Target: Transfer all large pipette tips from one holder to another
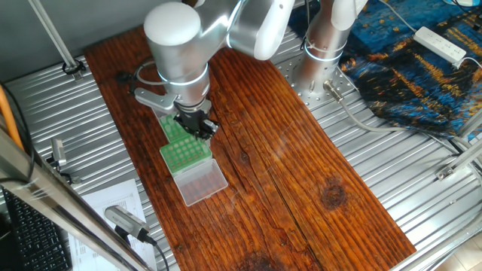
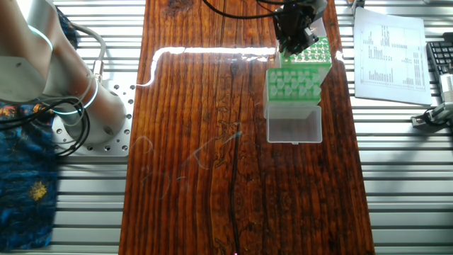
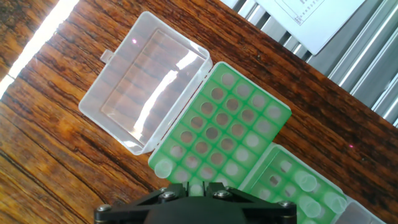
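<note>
Wooden table (image 1: 301,173) on ribbed metal bench (image 1: 422,181), with arm (image 1: 196,38) reaching down over the racks near one long edge. Blue patterned cloth (image 1: 422,60) beside arm base (image 1: 320,53); printed sheet (image 2: 389,49) on the bench past the racks. Two green racks side by side and touching: near rack (image 3: 217,124) with hinged clear lid (image 3: 143,87) lying open flat on the wood, far rack (image 3: 292,186) partly cut off at the frame edge in the hand view. Gripper (image 1: 196,124) poised directly above the seam between the racks, only its black underside visible in the hand view (image 3: 199,198); fingers nearly closed. Tips (image 3: 305,182) seated wide end up in the far rack, a few more (image 3: 163,167) along the near rack's edge closest to the gripper; remaining near-rack holes apparently bare, though glare makes several uncertain
</note>
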{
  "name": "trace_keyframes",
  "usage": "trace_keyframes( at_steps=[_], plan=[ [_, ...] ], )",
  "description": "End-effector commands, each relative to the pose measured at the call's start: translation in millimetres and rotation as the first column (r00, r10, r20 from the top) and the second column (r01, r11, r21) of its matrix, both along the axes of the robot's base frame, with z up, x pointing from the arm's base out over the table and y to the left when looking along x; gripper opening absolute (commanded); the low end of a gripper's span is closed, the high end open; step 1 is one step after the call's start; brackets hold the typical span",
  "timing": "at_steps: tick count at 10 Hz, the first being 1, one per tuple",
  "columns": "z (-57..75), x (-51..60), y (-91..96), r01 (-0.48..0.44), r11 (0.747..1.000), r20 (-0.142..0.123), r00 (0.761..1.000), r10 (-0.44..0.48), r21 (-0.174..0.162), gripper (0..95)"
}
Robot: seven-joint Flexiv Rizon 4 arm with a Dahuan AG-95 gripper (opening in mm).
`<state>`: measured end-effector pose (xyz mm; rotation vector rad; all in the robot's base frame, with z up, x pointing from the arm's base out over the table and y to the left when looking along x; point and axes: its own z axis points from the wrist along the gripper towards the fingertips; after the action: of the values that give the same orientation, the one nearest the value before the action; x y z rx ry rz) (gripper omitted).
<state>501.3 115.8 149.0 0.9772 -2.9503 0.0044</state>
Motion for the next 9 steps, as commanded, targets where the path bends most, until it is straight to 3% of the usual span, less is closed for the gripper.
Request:
trace_keyframes(
  at_steps=[1, 9],
  plan=[
    [3.7, -0.2, 0.4, 0.000, 1.000, -0.002, 1.000, 0.000, -0.001, 0.0],
    [31.5, 3.5, 0.1, -0.009, 1.000, -0.007, 1.000, 0.009, 0.007, 0.0]
  ],
)
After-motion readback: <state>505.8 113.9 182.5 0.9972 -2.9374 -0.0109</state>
